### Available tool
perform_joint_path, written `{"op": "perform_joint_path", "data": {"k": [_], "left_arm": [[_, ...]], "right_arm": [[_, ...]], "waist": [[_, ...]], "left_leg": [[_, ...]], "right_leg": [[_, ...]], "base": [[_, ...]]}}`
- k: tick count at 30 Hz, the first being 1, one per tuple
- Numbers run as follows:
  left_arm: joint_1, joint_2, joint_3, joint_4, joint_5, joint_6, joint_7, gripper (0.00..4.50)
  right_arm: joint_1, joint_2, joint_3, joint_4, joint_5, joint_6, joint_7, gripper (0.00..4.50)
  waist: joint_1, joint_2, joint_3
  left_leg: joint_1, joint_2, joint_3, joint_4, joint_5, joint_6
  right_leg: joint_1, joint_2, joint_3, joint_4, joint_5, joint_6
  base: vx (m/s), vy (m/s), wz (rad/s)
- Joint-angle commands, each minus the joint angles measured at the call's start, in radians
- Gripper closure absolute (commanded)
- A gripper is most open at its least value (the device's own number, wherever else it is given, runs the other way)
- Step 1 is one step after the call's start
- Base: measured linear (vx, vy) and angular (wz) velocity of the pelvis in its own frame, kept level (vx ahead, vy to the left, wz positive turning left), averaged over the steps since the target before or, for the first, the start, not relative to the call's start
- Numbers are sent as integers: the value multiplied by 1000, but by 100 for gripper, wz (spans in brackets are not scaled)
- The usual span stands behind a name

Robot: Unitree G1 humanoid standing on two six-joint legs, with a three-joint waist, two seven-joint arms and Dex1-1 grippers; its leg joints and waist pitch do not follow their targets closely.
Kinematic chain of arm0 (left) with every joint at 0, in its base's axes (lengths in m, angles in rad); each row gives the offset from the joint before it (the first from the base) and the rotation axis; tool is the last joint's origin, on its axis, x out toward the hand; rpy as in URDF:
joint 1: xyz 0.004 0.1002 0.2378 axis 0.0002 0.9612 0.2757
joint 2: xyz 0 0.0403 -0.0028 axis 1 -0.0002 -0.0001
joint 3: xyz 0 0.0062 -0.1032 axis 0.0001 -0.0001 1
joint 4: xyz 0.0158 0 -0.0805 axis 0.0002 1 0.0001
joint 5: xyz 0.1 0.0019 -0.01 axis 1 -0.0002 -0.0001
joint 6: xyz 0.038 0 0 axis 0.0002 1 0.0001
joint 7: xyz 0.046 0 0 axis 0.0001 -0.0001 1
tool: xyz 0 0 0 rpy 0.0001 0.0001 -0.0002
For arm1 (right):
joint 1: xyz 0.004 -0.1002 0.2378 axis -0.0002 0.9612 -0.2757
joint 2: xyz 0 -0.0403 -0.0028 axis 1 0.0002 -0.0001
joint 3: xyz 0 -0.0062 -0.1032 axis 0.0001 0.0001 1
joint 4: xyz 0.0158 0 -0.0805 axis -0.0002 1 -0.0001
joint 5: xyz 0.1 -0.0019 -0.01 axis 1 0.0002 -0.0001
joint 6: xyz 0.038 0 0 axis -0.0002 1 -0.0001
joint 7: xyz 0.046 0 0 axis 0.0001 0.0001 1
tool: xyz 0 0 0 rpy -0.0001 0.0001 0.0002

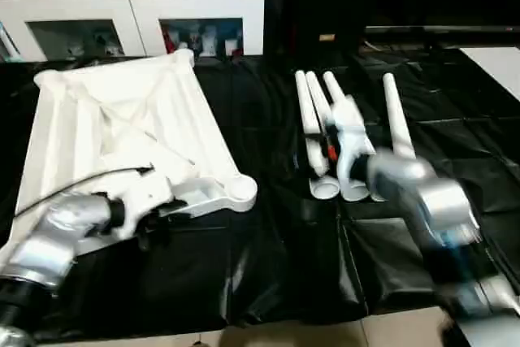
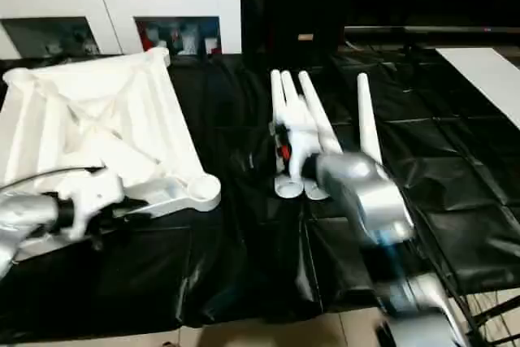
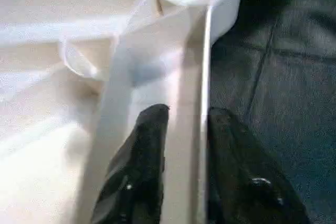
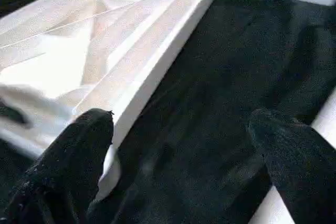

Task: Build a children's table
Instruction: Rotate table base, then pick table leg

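Two grippers — left gripper [image 3: 181, 129] clamps the tabletop [image 1: 114, 119] rim, right gripper [image 4: 181, 145] spread wide, empty.

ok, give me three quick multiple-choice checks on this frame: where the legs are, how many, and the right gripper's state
1. Where do the legs lie?
A. On the sheet, to the right of the top
B. Standing in the top's sockets
C. Stacked on the top

2. How many legs are there?
A. Two
B. Three
C. Four

3. What state is the right gripper in?
A. Open
B. Shut on a leg
C. Shut on the top

Answers:
1. A: the head views show them flat on the black sheet, clear of the upturned top.
2. C: three lie close together and one lies apart, further right.
3. A: the right wrist view shows its fingers wide apart with just sheet between them.
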Motion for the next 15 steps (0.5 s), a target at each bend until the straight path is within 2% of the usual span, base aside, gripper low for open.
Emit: {"op": "perform_joint_path", "data": {"k": [1,3,4,5,6,7,10,15], "left_arm": [[-4,35,55,-40,-28,22,-1,271],[-8,53,84,-65,-47,34,1,266],[-10,58,91,-74,-52,38,2,266],[-11,58,98,-96,-64,48,0,266],[-9,53,105,-146,-89,75,-9,266],[-9,53,105,-146,-89,75,-9,266],[2,30,102,-265,-150,147,-24,266],[10,13,89,-343,-194,195,-28,266]], "right_arm": [[-49,12,-29,65,-24,6,-56,0],[-124,29,-30,168,-48,-11,-97,0],[-149,34,-29,205,-57,-15,-109,0],[-180,41,-33,257,-62,0,-127,0],[-222,47,-31,329,-77,41,-159,0],[-222,47,-31,329,-77,41,-159,0],[-287,60,-42,464,-105,65,-241,0],[-346,69,-76,596,-112,47,-307,0]], "waist": [[1,11,-60],[-2,5,-58],[-1,7,-58],[-1,2,-56],[-2,6,-58],[1,4,-59],[5,1,-61],[3,-4,-63]], "left_leg": [[17,61,-19,-81,-112,-38],[17,60,-18,-81,-120,-45],[18,59,-18,-80,-116,-48],[17,59,-17,-81,-114,-48],[18,59,-16,-79,-106,-51],[18,60,-15,-79,-88,-52],[17,61,-12,-77,-46,-48],[10,56,-10,-72,-32,-46]], "right_leg": [[37,-99,57,-69,-3,-247],[37,-97,57,-70,-16,-247],[36,-98,57,-69,-18,-247],[36,-97,57,-71,-20,-243],[37,-99,59,-68,-11,-249],[38,-97,57,-65,10,-252],[40,-96,55,-59,73,-257],[47,-94,56,-55,115,-257]], "base": [[0,0,0],[0,0,0],[0,0,0],[0,0,0],[0,0,0],[0,0,0],[0,0,0],[0,0,0]]}}
